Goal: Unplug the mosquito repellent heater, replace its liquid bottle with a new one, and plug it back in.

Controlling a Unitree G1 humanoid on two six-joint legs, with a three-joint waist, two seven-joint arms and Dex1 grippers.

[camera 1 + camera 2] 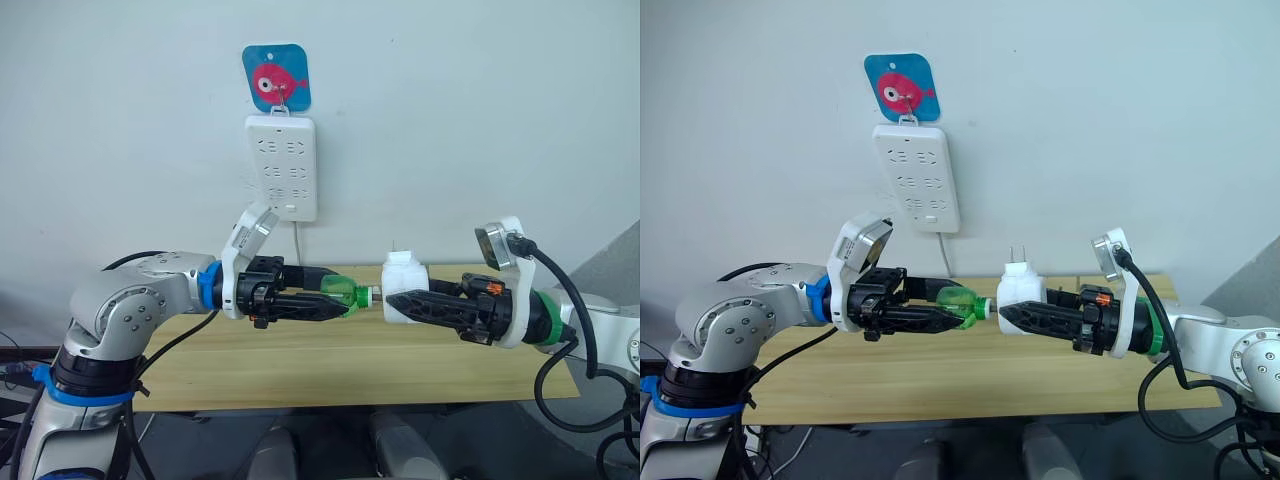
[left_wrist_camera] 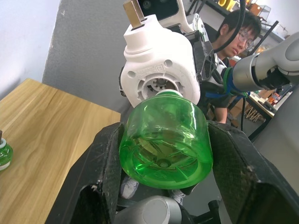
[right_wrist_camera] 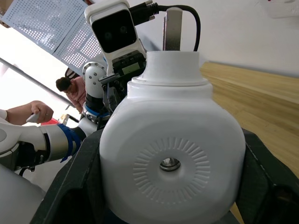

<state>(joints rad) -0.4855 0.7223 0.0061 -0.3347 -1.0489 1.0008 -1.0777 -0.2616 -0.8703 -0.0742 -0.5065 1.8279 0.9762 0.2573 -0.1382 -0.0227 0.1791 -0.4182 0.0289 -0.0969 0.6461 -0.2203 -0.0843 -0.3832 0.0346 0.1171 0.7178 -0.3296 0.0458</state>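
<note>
Left eye view showed both arms raised above the wooden bench (image 1: 300, 370), their grippers facing one another in mid-air in front of the pale wall. The left gripper (image 1: 335, 298) was clamped on a green liquid bottle (image 1: 350, 293), its black fingers (image 2: 100, 177) pressed against the bottle's two sides with the bottle's base turned toward the wrist camera. The right gripper (image 1: 400, 303) was closed around the mosquito repellent heater (image 1: 405, 280), a white rounded unit held off the bench with its metal prongs (image 1: 1017, 254) pointing up. The bottle's neck was still short of the heater's socket side, with only the wick bridging the gap between them; how far the wick sat inside could not be told. In the right wrist view the heater's domed face (image 3: 170, 163), ringed with fine ribs around a small central hole, sat between the gripper's black fingers (image 3: 268, 182). On the wall behind, a tall white power strip (image 1: 281, 165) hung from a hook under a blue sticker (image 1: 276, 78) with a red fish on it, its cord dropping behind the bench. In the left wrist view another small green-and-white bottle (image 2: 3, 154) stood on the bench, well apart from the grippers, and a seated person (image 2: 236, 32) was visible beyond the right arm
</note>
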